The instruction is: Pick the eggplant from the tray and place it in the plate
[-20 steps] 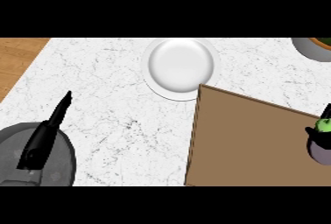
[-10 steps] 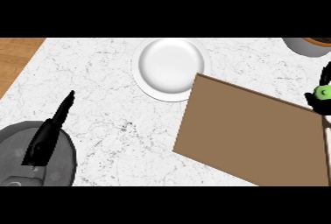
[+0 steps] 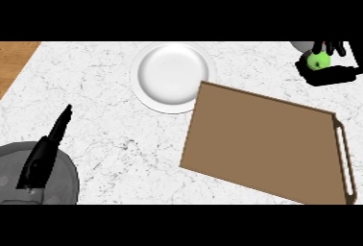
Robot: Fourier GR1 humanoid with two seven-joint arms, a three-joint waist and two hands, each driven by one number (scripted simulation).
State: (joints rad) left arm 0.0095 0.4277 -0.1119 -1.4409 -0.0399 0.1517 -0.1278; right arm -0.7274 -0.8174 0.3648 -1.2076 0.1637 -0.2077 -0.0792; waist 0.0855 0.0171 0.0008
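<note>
One brown tray (image 3: pixel 266 146) lies tilted on the marble counter (image 3: pixel 99 110), its near corner just beside one white plate (image 3: pixel 174 74). At the upper right, the right hand (image 3: pixel 332 73) curls its black fingers round the eggplant (image 3: pixel 318 60), whose green end shows, held apart from the tray. The left hand (image 3: pixel 44 153) rests at lower left, fingers straight. A wooden strip (image 3: pixel 16 60) borders the counter's left side.
</note>
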